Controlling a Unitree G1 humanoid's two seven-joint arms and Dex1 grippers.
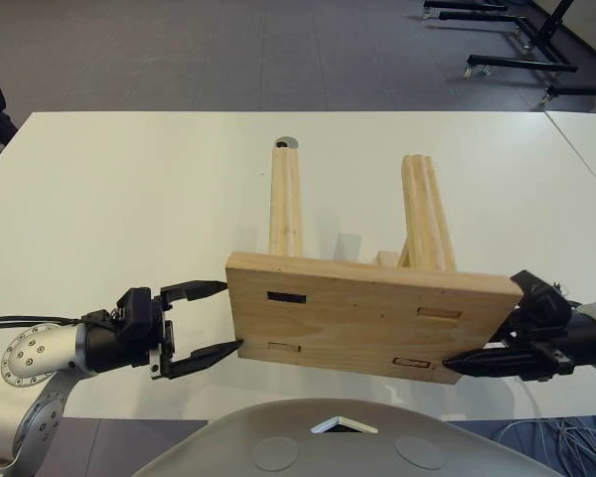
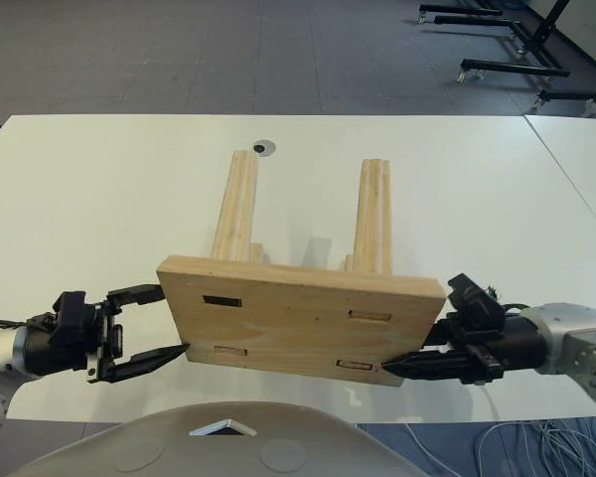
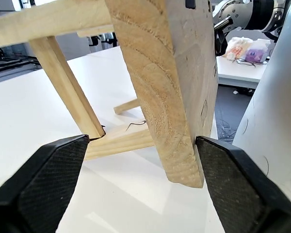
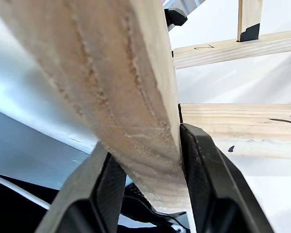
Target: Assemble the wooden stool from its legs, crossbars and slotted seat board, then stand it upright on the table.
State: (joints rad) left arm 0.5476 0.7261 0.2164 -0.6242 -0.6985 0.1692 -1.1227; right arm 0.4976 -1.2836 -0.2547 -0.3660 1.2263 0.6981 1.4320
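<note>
- Left gripper (image 1: 229, 316): jaws spread open, straddling the left end of the seat board (image 1: 368, 318); one ribbed black pad (image 3: 39, 189) stands off the wood, the other sits just beside it.
- Right gripper (image 4: 143, 145): jaws clamped on the board's right end, both pads pressed against its faces.
- The seat board, a thick rectangular slab of pale, grained wood, is held on edge above the near side of the white surface (image 1: 129, 199), its flat face toward the robot.
- Four small rectangular slots are cut into that face; the upper-left one looks dark, the others wood-coloured.
- Two square-section legs (image 1: 285, 199) (image 1: 425, 209) run from the board toward the far side.
- A crossbar (image 3: 123, 140) joins a leg low behind the board.
</note>
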